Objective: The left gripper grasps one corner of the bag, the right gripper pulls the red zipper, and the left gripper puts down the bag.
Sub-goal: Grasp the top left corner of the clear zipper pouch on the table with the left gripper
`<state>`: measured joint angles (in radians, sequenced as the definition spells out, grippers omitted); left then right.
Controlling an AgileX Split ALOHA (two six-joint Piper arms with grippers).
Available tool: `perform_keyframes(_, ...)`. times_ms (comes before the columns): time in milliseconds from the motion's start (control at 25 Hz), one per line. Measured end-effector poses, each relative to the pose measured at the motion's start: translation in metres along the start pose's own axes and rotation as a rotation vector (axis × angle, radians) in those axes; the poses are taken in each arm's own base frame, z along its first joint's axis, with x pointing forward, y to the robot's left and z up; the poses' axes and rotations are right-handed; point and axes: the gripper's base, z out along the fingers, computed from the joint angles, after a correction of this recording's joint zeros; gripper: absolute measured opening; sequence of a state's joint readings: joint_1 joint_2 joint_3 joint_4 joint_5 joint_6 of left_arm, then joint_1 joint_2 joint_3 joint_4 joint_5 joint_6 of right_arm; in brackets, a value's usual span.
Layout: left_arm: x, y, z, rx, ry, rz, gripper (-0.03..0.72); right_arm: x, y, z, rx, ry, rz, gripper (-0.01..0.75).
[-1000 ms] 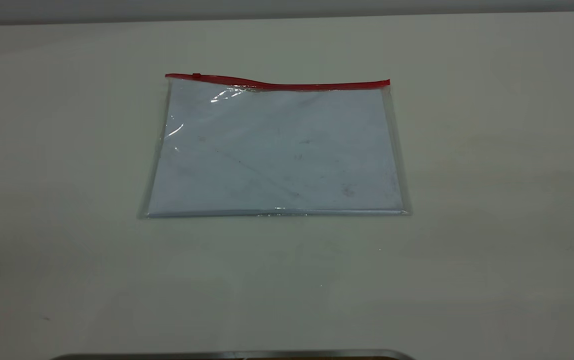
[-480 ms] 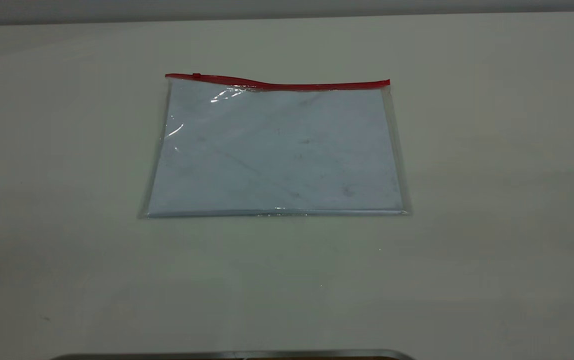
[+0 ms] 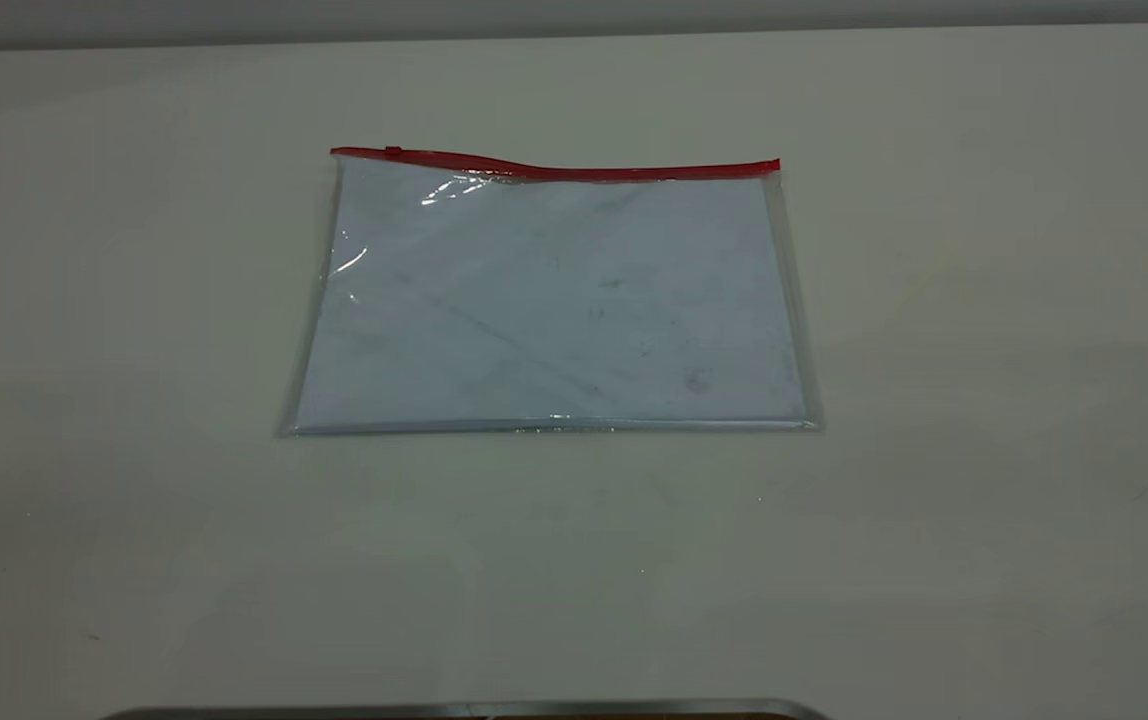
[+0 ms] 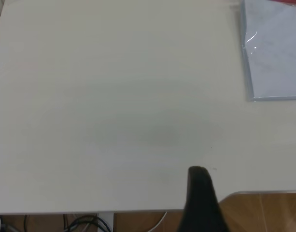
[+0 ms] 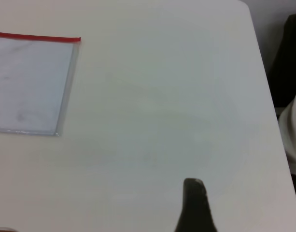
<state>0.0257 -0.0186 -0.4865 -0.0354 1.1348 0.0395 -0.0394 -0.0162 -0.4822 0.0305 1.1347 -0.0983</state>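
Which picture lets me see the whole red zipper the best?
The exterior view: the red zipper runs across the bag's whole far edge, slider near the left end. The right wrist view shows only its right part. The left wrist view shows just a red sliver at the picture's edge.

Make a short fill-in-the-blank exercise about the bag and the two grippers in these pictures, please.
1. The bag lies flat on the ___.
2. The zipper along its far edge is ___ in colour.
3. The slider tab sits near the bag's ___ end in the exterior view.
4. The left gripper and right gripper touch ___ of the bag.

Answers: table; red; left; nothing
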Motion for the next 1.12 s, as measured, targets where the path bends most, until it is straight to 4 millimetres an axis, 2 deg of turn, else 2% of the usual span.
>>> perform_keyframes(240,0.000,0.000,0.000,0.000,0.005,-0.001,0.590,0.000,0.000,0.000,-0.002,0.000,0.001,0.585)
perform_keyframes(320,-0.006,0.000,0.001,0.001,0.009,-0.019,0.590,0.000,0.000,0.000,-0.003,0.000,0.001,0.585)
perform_keyframes(480,-0.045,-0.001,0.005,0.026,0.009,-0.071,0.590,0.000,0.001,0.000,-0.014,-0.002,0.015,0.585)
perform_keyframes(600,-0.080,-0.004,0.021,0.074,0.075,-0.102,0.590,-0.003,0.003,0.004,-0.040,0.027,0.042,0.585)
perform_keyframes(760,-0.120,-0.005,0.060,0.113,0.186,-0.124,0.590,-0.021,0.002,0.023,-0.060,0.136,0.060,0.585)
perform_keyframes(840,-0.137,-0.005,0.086,0.125,0.230,-0.133,0.590,-0.033,0.002,0.034,-0.069,0.172,0.072,0.585)
perform_keyframes(1000,-0.162,-0.006,0.140,0.148,0.289,-0.175,0.590,-0.057,0.002,0.065,-0.104,0.209,0.115,0.585)
perform_keyframes(1120,-0.172,-0.006,0.178,0.164,0.296,-0.175,0.590,-0.070,0.002,0.094,-0.128,0.222,0.118,0.585)
